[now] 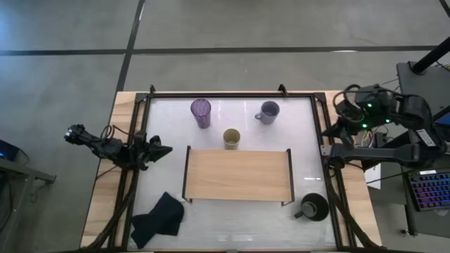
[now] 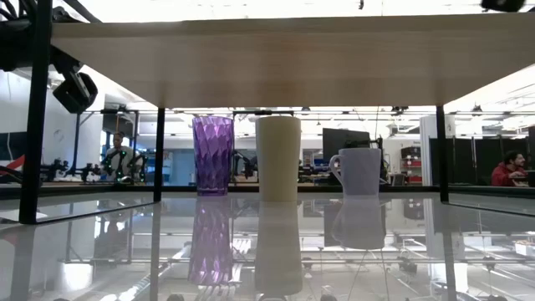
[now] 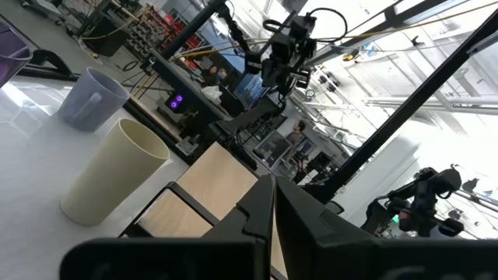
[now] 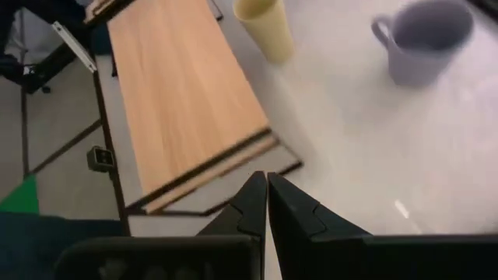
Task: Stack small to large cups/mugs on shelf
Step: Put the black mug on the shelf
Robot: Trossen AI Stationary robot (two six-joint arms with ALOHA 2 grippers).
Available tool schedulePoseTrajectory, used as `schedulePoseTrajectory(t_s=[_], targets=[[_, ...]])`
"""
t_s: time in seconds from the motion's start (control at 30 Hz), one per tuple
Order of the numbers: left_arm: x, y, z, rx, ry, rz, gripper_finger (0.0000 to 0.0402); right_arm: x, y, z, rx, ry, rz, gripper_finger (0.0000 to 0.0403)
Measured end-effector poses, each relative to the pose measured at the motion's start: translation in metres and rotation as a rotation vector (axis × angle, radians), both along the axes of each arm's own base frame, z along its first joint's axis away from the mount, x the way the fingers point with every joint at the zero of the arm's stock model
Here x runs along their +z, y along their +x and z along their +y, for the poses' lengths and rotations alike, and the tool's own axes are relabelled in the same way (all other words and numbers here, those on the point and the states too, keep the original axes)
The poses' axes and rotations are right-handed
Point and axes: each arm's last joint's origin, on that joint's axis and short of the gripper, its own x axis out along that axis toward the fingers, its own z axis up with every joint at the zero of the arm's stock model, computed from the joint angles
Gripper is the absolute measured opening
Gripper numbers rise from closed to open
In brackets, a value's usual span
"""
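The light-wood shelf [image 1: 238,174] stands at the table's middle with nothing on it. Beyond its far edge stand the purple tumbler [image 1: 201,112], the pale yellow cup [image 1: 232,138] and the lavender-grey mug [image 1: 268,112], each upright on its base; they also show in the low view as the tumbler [image 2: 212,155], the cup [image 2: 277,157] and the mug [image 2: 359,171]. The black mug [image 1: 313,207] stands upright at the near right. My left gripper [image 1: 160,150] is shut and empty at the table's left edge. My right gripper [image 1: 330,131] is shut and empty at the right edge.
A dark cloth [image 1: 158,219] lies crumpled at the near left corner. A black frame [image 1: 232,94] runs around the white tabletop. Bare tabletop lies between the shelf and each side rail. People sit in the room beyond the table [image 2: 506,170].
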Motion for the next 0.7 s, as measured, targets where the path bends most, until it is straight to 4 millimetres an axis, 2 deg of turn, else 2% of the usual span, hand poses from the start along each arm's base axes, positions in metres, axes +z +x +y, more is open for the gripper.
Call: schedulePoseTrajectory(t_s=[0.17,0.3,0.43,0.6,0.7], targets=[[0.0,0.0,0.0,0.0,0.0,0.0,0.0,-0.007,-0.015,0.007,-0.064,0.096,0.026,0.0009],[0.0,0.0,0.0,0.0,0.0,0.0,0.0,-0.014,-0.015,0.011,-0.016,0.241,0.008,0.0009],[0.0,0.0,0.0,0.0,0.0,0.0,0.0,-0.013,0.004,0.009,0.13,0.374,-0.167,0.0009],[0.0,0.0,0.0,0.0,0.0,0.0,0.0,0.002,0.038,0.0,0.313,0.391,-0.481,0.0009],[0.0,0.0,0.0,0.001,0.0,0.001,0.0,0.002,0.055,0.0,0.359,0.416,-0.548,0.0009]])
